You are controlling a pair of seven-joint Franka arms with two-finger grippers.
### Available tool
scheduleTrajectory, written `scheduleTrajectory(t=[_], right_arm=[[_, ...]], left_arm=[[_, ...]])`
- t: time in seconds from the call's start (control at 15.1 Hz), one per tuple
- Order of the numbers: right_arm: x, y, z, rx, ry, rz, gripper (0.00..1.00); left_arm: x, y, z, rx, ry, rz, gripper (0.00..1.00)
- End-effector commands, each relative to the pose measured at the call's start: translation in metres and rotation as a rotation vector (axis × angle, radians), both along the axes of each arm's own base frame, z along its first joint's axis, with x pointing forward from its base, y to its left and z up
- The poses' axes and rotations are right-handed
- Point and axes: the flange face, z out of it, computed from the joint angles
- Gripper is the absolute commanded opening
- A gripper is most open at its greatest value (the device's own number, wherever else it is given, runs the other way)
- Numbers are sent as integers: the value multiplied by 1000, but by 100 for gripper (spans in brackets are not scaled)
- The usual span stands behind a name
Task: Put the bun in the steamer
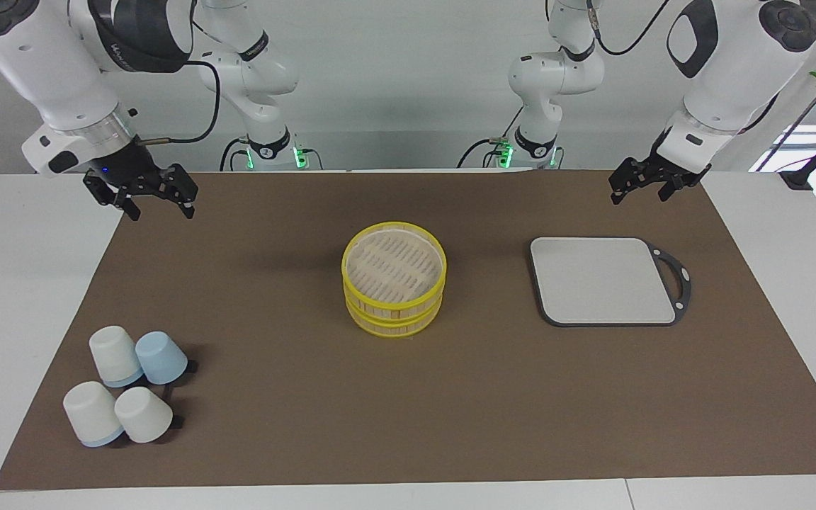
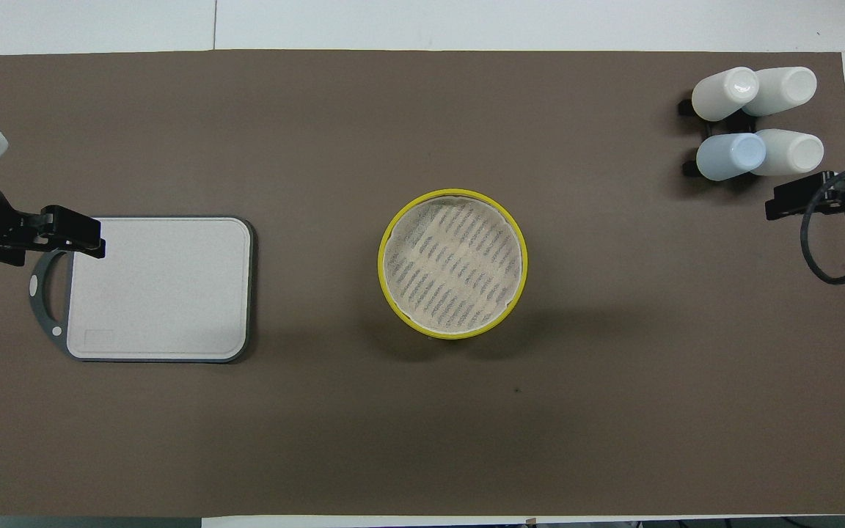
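Observation:
The steamer (image 1: 394,287) stands in the middle of the brown mat: two stacked bamboo tiers with yellow rims. Its woven lid is on in the overhead view (image 2: 453,264). No bun shows in either view. My right gripper (image 1: 160,211) hangs open and empty over the mat's edge near the robots, at the right arm's end; it also shows in the overhead view (image 2: 778,205). My left gripper (image 1: 638,198) hangs open and empty above the mat's edge near the robots, at the left arm's end, by the board's handle in the overhead view (image 2: 89,238).
A grey rectangular board (image 1: 603,280) with a dark handle lies bare beside the steamer toward the left arm's end (image 2: 158,286). Several upturned cups (image 1: 125,386), white and one pale blue, cluster at the right arm's end, farther from the robots (image 2: 756,121).

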Motion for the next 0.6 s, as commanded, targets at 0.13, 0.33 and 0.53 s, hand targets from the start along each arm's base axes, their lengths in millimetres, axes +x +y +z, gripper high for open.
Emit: scheduleTrajectory(t=[0.13, 0.33, 0.53], right_arm=[[-6, -1, 3, -34, 2, 90, 100], [-8, -2, 1, -36, 20, 114, 100], [-11, -3, 0, -37, 38, 113, 100]], left_arm=[[-5, 3, 4, 17, 3, -6, 100], [-5, 3, 4, 17, 5, -6, 100], [-5, 3, 4, 17, 5, -6, 100]])
